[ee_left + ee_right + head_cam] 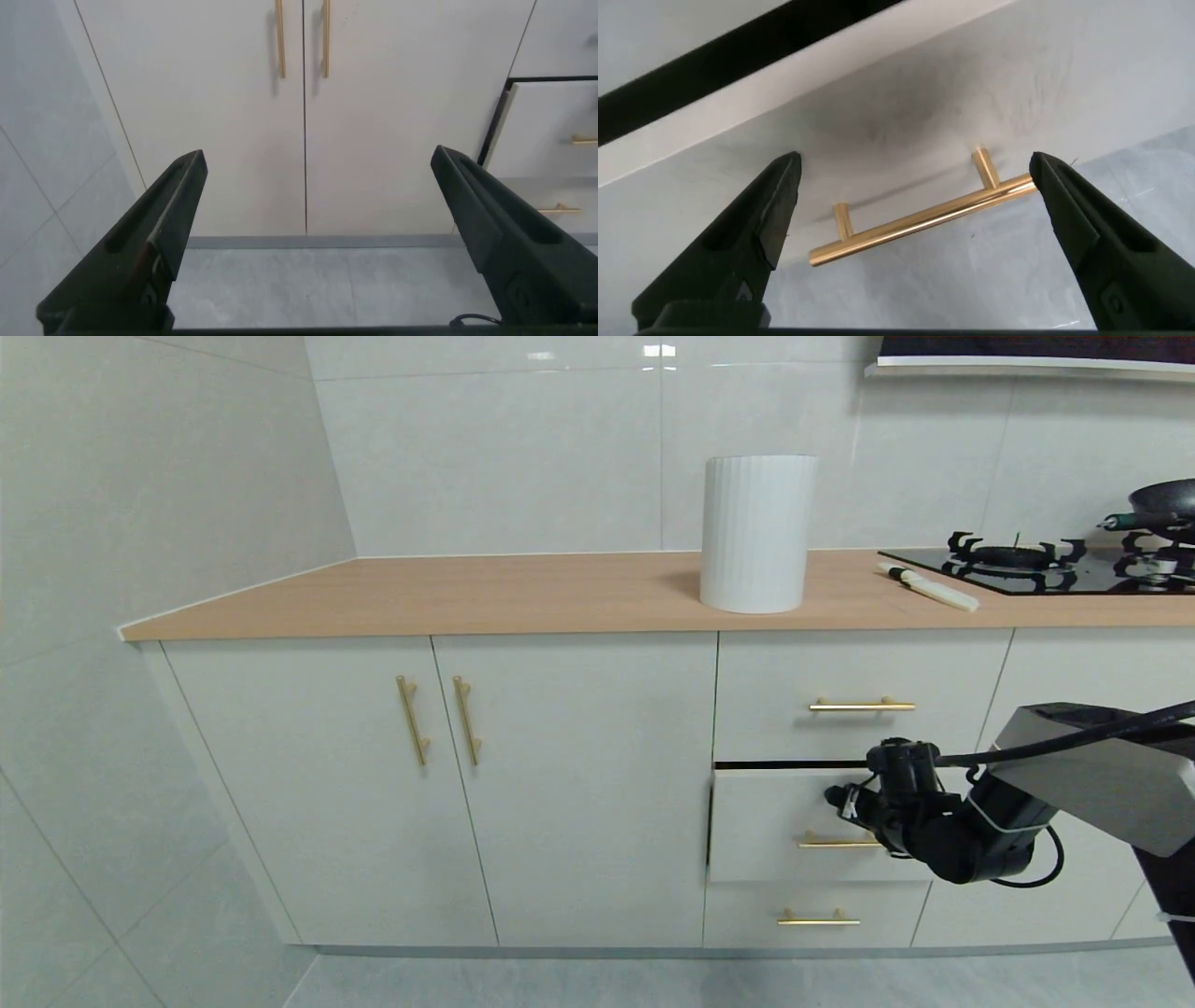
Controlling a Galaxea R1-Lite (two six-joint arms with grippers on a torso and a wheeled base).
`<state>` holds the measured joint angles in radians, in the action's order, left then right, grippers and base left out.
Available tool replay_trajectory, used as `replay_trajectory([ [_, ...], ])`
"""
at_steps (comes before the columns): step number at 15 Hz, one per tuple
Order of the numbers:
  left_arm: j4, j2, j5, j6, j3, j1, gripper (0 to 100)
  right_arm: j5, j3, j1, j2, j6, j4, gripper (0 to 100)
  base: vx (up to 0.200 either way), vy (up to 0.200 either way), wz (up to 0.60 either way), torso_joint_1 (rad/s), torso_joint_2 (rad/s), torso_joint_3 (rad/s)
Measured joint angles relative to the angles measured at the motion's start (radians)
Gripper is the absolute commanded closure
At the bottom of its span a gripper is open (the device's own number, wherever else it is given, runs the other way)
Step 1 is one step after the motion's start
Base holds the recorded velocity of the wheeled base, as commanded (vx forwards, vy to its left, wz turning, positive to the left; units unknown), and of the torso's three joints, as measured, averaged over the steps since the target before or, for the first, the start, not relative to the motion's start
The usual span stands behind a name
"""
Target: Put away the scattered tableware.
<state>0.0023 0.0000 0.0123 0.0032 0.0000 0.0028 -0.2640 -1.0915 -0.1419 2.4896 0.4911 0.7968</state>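
Observation:
A cream-handled utensil point(929, 586) lies on the wooden counter point(523, 593) beside the stove. A tall white ribbed holder point(756, 532) stands upright on the counter to its left. Below them, the middle drawer point(775, 821) is pulled out a little, with a dark gap along its top. My right gripper point(843, 799) is held just in front of that drawer, above its gold handle point(836, 843). In the right wrist view the right gripper point(915, 168) is open, and the gold handle point(924, 219) lies between its fingers without touching them. My left gripper point(318, 159) is open and holds nothing, low before the double cabinet doors point(304, 112).
A black gas stove point(1046, 565) with a pan point(1162, 504) sits at the counter's right end. Closed drawers lie above point(859, 695) and below point(817, 915) the ajar one. Tiled walls close off the left and back; the grey floor point(318, 285) lies before the cabinets.

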Motion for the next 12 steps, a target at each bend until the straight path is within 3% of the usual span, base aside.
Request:
replay_trajectory([
  [12, 0.0, 0.0, 0.0, 0.0, 0.0, 0.0, 0, -0.015, -0.142, 0.038, 0.077, 0.073, -0.016, 0, 0.0, 0.0, 0.0, 0.0, 0.0, 0.0],
])
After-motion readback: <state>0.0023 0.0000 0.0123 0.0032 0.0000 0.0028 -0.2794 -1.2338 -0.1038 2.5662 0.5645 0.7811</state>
